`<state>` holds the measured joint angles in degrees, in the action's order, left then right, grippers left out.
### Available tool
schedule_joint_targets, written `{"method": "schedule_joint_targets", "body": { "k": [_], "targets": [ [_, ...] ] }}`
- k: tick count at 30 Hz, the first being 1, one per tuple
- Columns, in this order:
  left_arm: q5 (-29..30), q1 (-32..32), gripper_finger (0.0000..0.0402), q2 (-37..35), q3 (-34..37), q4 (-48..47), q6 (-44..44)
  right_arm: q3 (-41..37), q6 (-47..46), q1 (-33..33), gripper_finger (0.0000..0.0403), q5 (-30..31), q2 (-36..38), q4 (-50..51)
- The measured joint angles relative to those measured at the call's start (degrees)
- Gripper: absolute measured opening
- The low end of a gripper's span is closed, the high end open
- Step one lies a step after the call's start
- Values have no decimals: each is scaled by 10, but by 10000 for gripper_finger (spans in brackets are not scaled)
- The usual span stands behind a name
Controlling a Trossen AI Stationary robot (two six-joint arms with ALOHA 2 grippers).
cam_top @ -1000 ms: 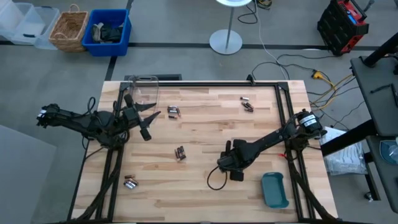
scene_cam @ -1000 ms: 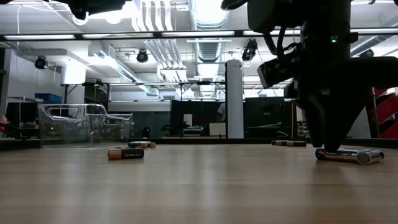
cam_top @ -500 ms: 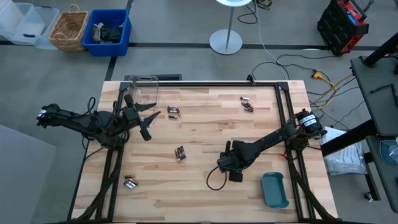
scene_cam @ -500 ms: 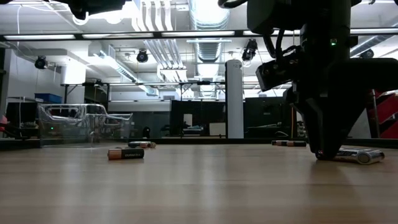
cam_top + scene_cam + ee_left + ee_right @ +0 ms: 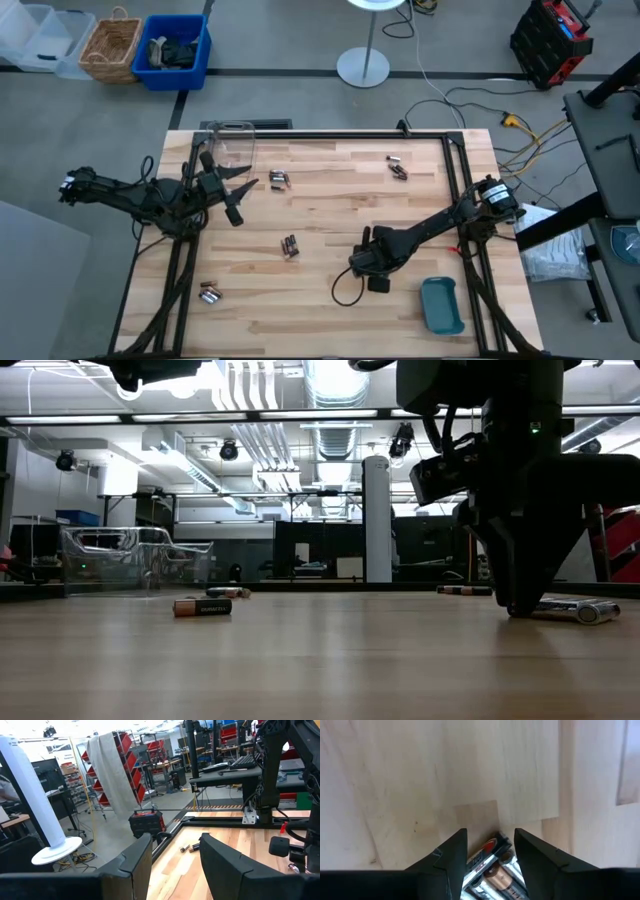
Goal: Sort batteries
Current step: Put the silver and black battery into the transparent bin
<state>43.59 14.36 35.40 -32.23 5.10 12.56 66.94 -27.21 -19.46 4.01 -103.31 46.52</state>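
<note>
Small groups of batteries lie on the wooden table: far middle (image 5: 278, 180), centre (image 5: 290, 245), far right (image 5: 398, 166) and near left (image 5: 208, 293). My right gripper (image 5: 372, 275) points down at the table, right of centre and toward the near side. It is open, and its fingertips (image 5: 520, 608) reach the wood. Between the fingers lies a tight cluster of batteries (image 5: 492, 865); their other ends (image 5: 575, 610) stick out beside the gripper. My left gripper (image 5: 235, 198) waits open at the table's left, next to the clear box (image 5: 230, 145). My right gripper comes from above, pointing down, one finger (image 5: 450, 857) on each side of the battery cluster, which lies flat on the table. The cluster fills the gap between the fingers. I cannot tell whether they touch it.
A teal tray (image 5: 441, 305) sits at the near right corner, just right of my right gripper. The clear box (image 5: 135, 560) stands at the far left. Dark frame rails run along the table's left and right edges.
My right gripper has sunk a little and shifted slightly toward the table's left, so its tips now stand on the wood over one end of the batteries. The batteries have stayed in place.
</note>
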Motion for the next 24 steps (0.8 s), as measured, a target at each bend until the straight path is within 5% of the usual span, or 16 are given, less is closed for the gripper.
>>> {"method": "schedule_joint_targets", "body": {
  "k": [13,20,24],
  "targets": [
    [0,0,145,1,0,0,0,57,84,-6,155,6,24,97],
    [0,0,145,0,0,10,6,41,50,-94,151,-29,72,122],
    [0,0,145,1,-7,14,11,32,27,-156,138,26,76,123]
  ]
}}
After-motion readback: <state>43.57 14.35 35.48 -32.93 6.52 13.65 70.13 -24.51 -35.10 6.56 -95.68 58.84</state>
